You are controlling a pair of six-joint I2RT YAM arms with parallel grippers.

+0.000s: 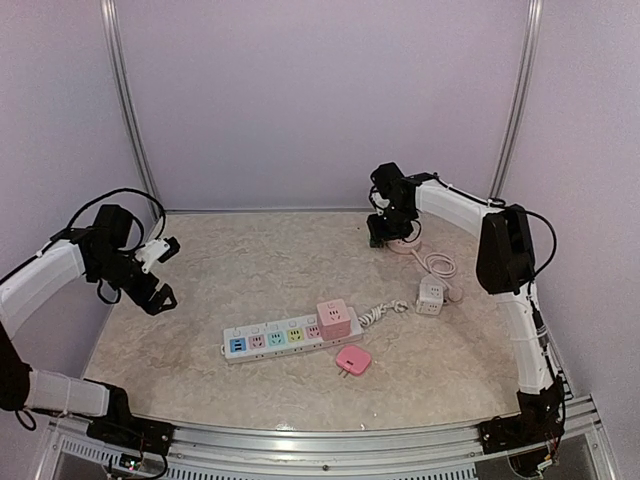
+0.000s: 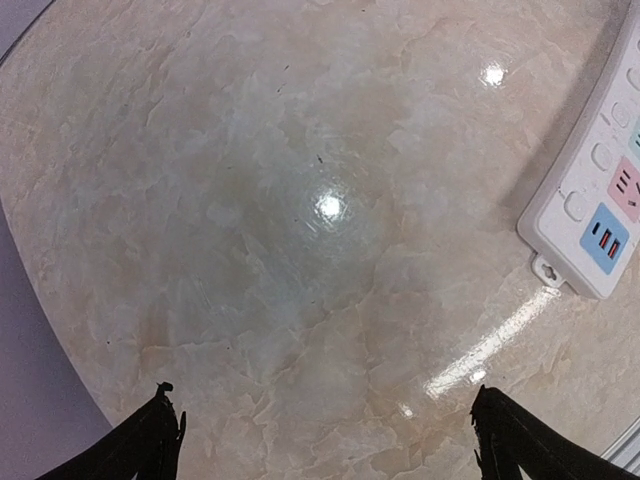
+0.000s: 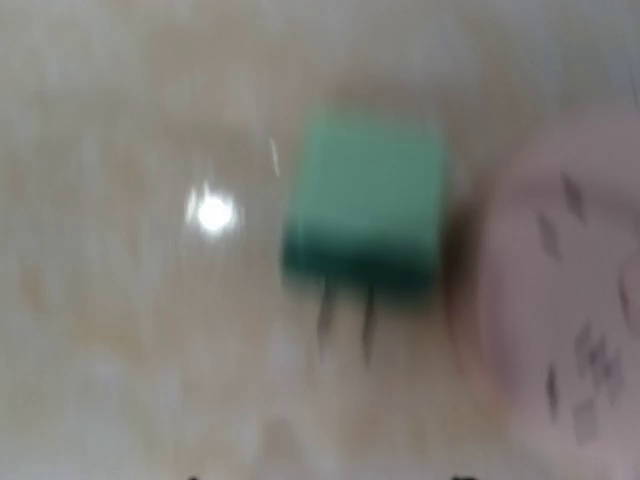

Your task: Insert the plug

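Green plug (image 3: 365, 205) flat on desk (image 1: 250, 270), mid-frame in blurred right wrist view, beside pink round socket (image 3: 560, 300). Approach step: right gripper (image 1: 385, 238) overhead, jaws' spread untellable; left gripper (image 2: 325, 430) jaws wide, empty. Next: descend, straddle plug, close.

A glossy, beige marble-patterned table (image 1: 250, 270) throws back bright spots of light (image 2: 328, 206). Pale lilac walls (image 1: 320, 100) close it on three sides — slim metal posts (image 1: 125, 100) stand at the two back corners, and an aluminium rail (image 1: 330, 438) runs along the near edge.
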